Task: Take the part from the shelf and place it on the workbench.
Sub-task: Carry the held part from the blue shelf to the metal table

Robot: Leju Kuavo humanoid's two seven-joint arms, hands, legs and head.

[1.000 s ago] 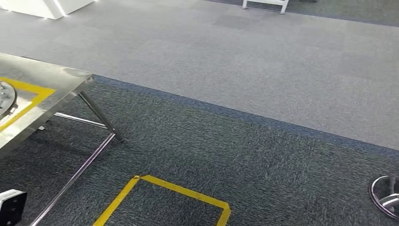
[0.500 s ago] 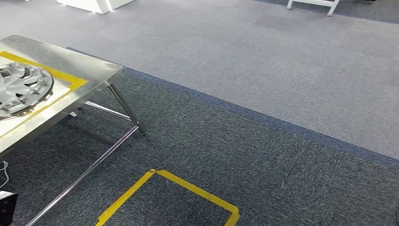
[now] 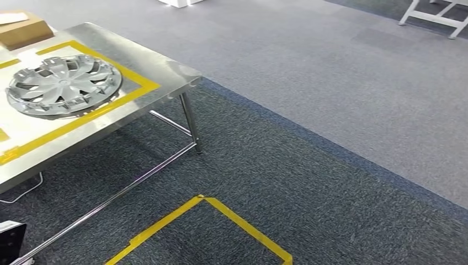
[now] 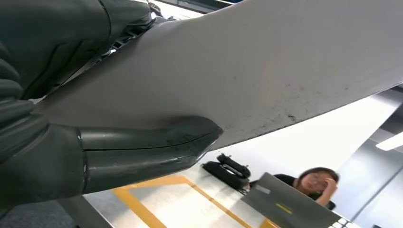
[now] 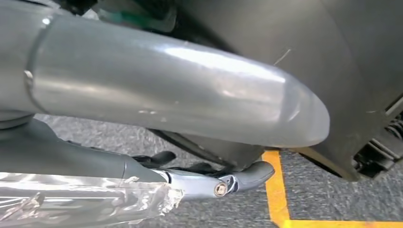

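Steel tabletop has swung into view as the robot turns; each robot hand, left and right, grips the part, ready for placing.

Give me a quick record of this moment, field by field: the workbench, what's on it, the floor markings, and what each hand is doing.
workbench: steel table, yellow tape outline on top
on workbench: silver wheel cover inside the tape outline; cardboard box at far corner
floor: yellow tape square on dark carpet
left hand: grips a large pale grey part
right hand: pressed against a dark curved part
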